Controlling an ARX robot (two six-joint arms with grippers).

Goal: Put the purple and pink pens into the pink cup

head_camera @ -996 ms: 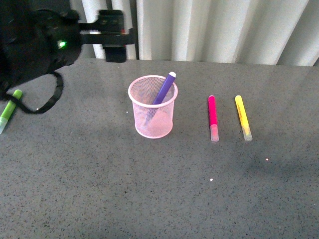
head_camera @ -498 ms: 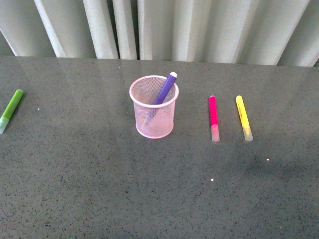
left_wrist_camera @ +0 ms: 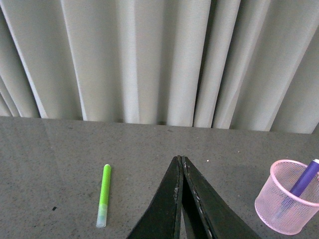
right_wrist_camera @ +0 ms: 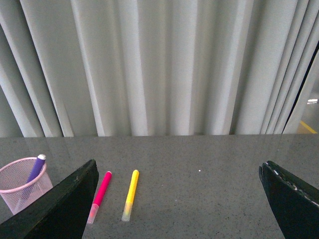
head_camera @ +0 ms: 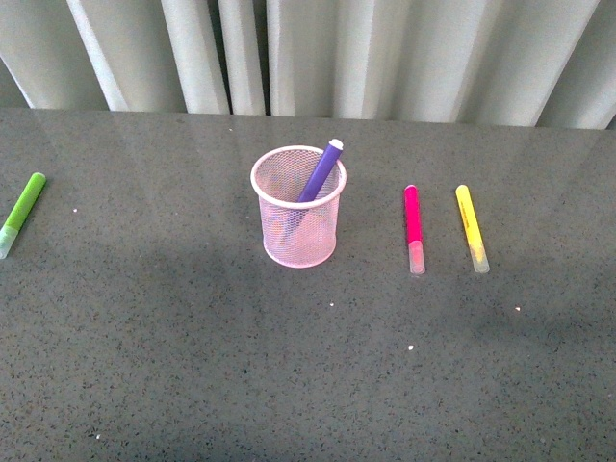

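Near the middle of the dark grey speckled tabletop [head_camera: 192,366], upright: a round pale-pink wire-mesh cup [head_camera: 298,236]. Inside that cup, a slim purple marker pen [head_camera: 320,171], leaning against the right part of the rim, white end plug poking above it. To the right of the cup, apart from it and flat on the table: a slim magenta-pink marker pen [head_camera: 413,219], clear cap toward the camera, not yet in the cup. Farther right of the cup, just past the pink pen and roughly parallel to it: a slim yellow marker [head_camera: 471,226]. Far to the left of the cup, well apart: a lime-green marker [head_camera: 21,212], also lying flat. Behind the cup, past the table's far edge: pale pleated curtains [head_camera: 385,58].

Left gripper [left_wrist_camera: 180,159]: black fingers pressed together, pinching nothing, with the green marker to one side and the cup to the other. Right gripper [right_wrist_camera: 178,164]: fingers spread wide, holding nothing, touching no pen; cup, pink pen and yellow marker in sight near one finger.
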